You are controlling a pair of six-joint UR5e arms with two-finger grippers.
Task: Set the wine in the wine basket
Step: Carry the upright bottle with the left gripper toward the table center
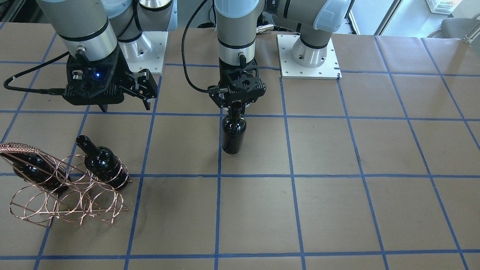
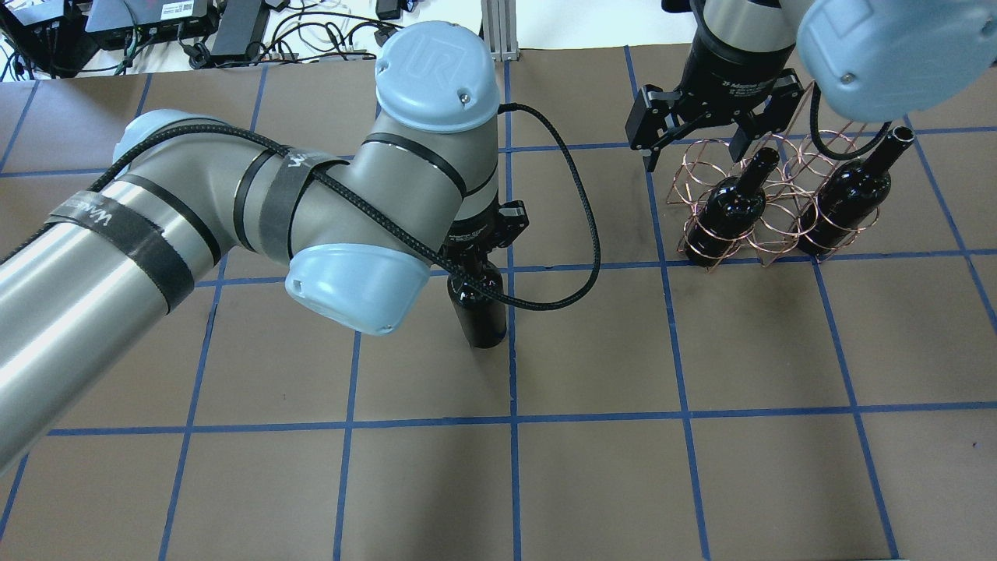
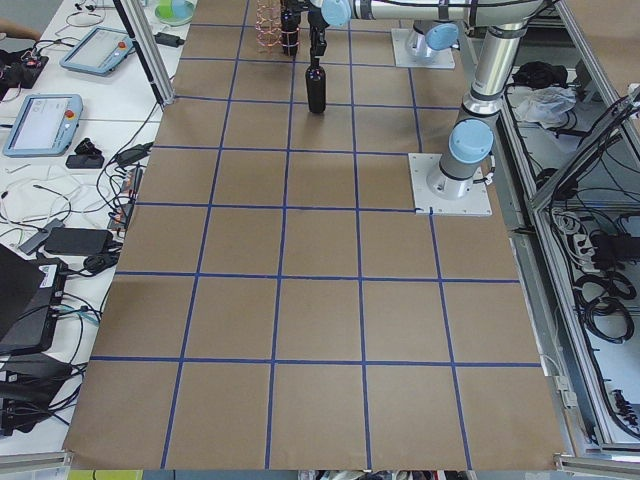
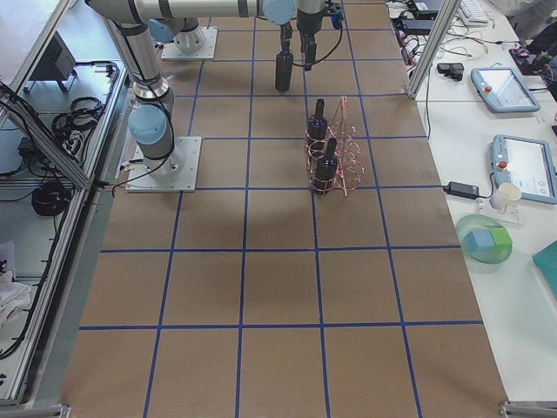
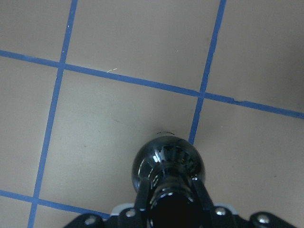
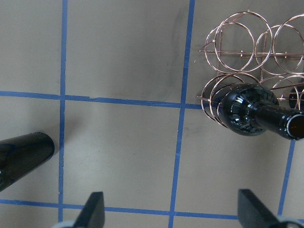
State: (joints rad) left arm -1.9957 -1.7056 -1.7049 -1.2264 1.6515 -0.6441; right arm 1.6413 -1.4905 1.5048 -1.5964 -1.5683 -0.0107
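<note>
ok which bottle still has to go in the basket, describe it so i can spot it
Look near the middle of the gridded table, straight under the left end effector. The bottle there stands upright, gripped by the neck. The other two bottles lie tilted in the copper basket; this one stands alone outside it.
</note>
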